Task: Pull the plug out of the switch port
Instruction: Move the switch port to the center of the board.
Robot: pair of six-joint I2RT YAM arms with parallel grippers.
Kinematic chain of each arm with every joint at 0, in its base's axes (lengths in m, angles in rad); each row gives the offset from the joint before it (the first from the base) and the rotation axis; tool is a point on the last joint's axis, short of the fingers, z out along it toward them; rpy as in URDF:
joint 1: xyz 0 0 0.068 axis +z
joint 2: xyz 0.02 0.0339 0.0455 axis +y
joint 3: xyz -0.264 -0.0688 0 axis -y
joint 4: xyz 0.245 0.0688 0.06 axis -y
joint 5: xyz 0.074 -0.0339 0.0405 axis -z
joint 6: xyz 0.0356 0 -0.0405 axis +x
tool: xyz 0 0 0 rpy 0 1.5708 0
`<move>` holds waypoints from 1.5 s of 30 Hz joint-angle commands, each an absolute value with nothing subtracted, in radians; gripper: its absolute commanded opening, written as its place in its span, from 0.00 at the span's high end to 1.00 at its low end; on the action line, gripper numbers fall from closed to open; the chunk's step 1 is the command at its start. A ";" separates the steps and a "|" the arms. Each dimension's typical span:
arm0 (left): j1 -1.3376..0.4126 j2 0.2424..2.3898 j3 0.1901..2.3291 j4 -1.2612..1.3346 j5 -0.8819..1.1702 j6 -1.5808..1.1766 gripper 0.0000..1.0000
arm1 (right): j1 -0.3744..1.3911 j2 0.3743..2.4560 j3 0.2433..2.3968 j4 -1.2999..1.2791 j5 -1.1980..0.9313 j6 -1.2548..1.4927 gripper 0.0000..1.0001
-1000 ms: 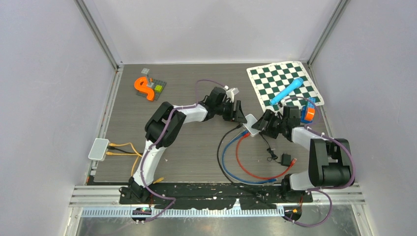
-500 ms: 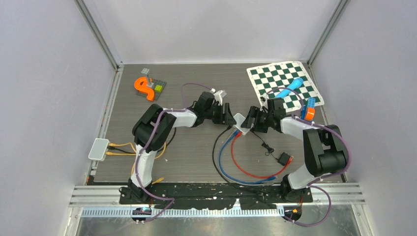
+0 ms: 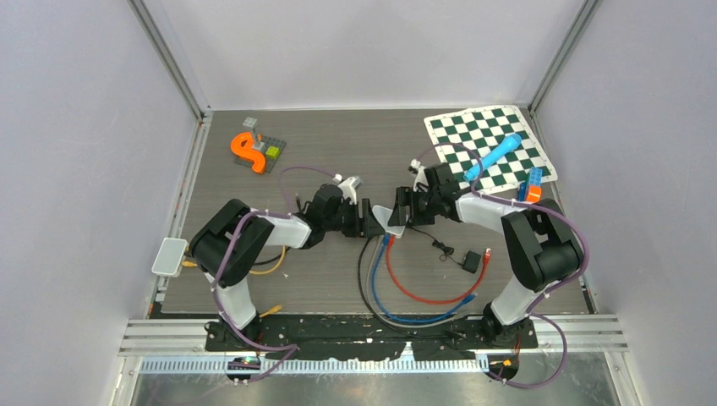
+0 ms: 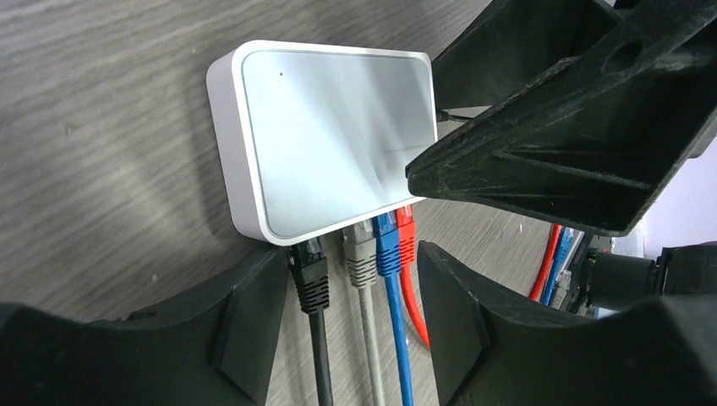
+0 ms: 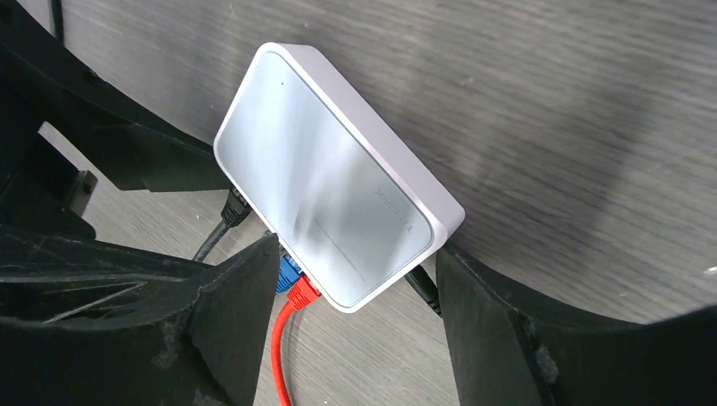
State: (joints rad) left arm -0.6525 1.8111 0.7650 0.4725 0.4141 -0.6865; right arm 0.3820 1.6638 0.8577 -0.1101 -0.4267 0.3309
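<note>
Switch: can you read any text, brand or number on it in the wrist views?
"TP-LINK": faint logo on top of the switch, upside down in the right wrist view; a probable reading.
Left wrist view: the same logo is too faint to read.
Nothing else is legible.

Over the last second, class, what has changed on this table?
The switch slid left, dragging its cables and the black adapter; the left claw and right claw travelled with it. The chessboard, orange toy and white box stayed put.
</note>
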 commanded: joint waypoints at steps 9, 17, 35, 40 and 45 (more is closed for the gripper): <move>-0.653 1.590 0.666 0.341 0.319 -0.620 0.26 | 0.416 1.269 0.847 -0.235 -0.160 0.240 0.11; -0.654 1.462 0.585 0.297 0.288 -0.618 0.25 | 0.415 1.009 0.619 -0.255 -0.105 0.386 0.11; -0.844 1.286 0.417 0.190 0.295 -0.779 0.28 | 0.453 0.801 0.292 -0.196 -0.381 0.541 0.22; -0.963 1.244 0.403 0.124 0.254 -0.835 0.29 | 0.454 0.799 0.294 -0.193 -0.353 0.544 0.22; -1.048 1.273 0.414 0.140 0.267 -0.895 0.29 | 0.454 0.838 0.302 -0.180 -0.333 0.542 0.22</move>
State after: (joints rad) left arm -1.0058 1.2671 0.4030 0.1360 0.2691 -0.8303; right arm 0.4500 0.8173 0.2932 -0.2096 -0.3622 0.5331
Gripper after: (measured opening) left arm 0.713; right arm 0.779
